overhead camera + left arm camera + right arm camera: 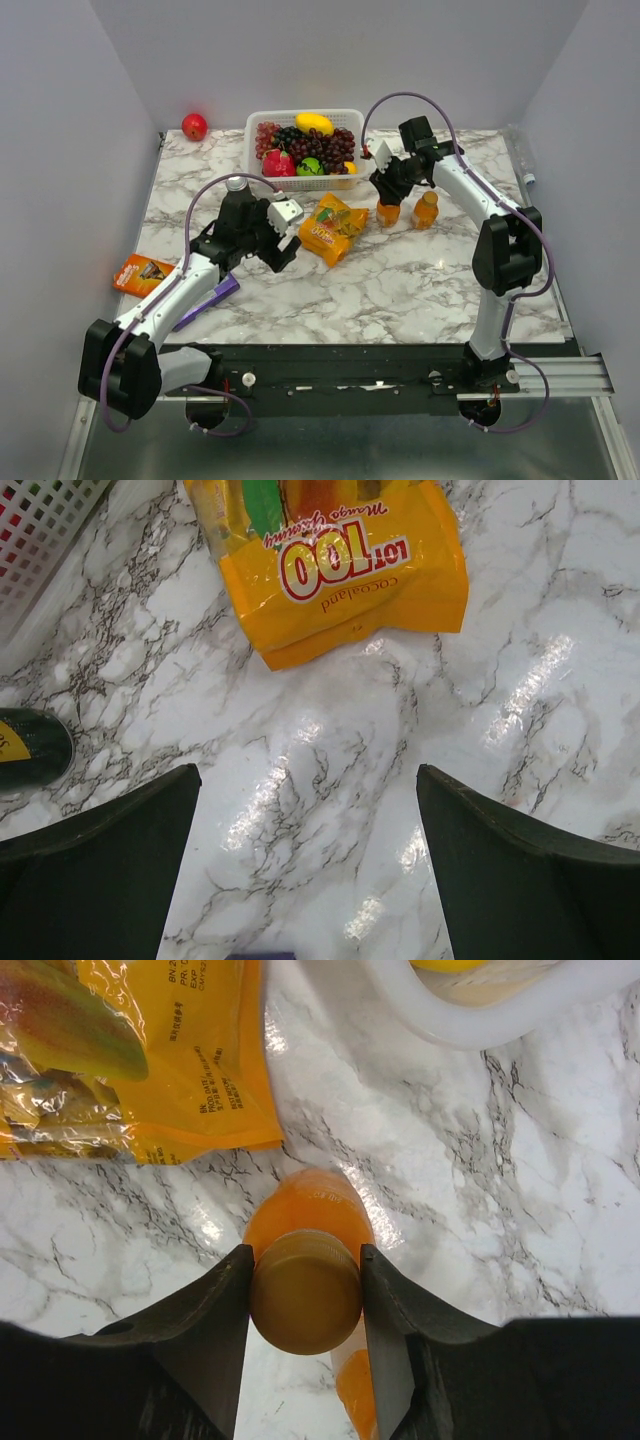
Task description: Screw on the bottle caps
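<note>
Clamped w/ R gripper [305,1272] on golden-orange cap [305,1295]: fingers [215,1330] pressed to both sides, gap just cap-wide. Seated atop upright orange bottle [308,1210], seen at a slant from above in R wrist view; cannot tell how far threaded on. Standing on marble table [420,280], just near side of white basket [300,182] and R of yellow snack bag [333,228], touching neither. Close by to R, but apart: 2nd bottle [426,210], also orange, upright, orange-topped. Over at L gripper [305,865]: spread wide, holding nothing, dark fingers [100,880] framing bare marble only. Just ahead of it, same bag, printed "100", lying flat. Off to its L, dark can [30,745], silver-topped in top view, standing next to L arm. Basket corner at top L of L wrist view; in top view packed w/ fruit, incl. grapes and a lemon. At far L corner of table: red apple [194,126]. At table's L edge: orange packet [143,272], lying flat.
</note>
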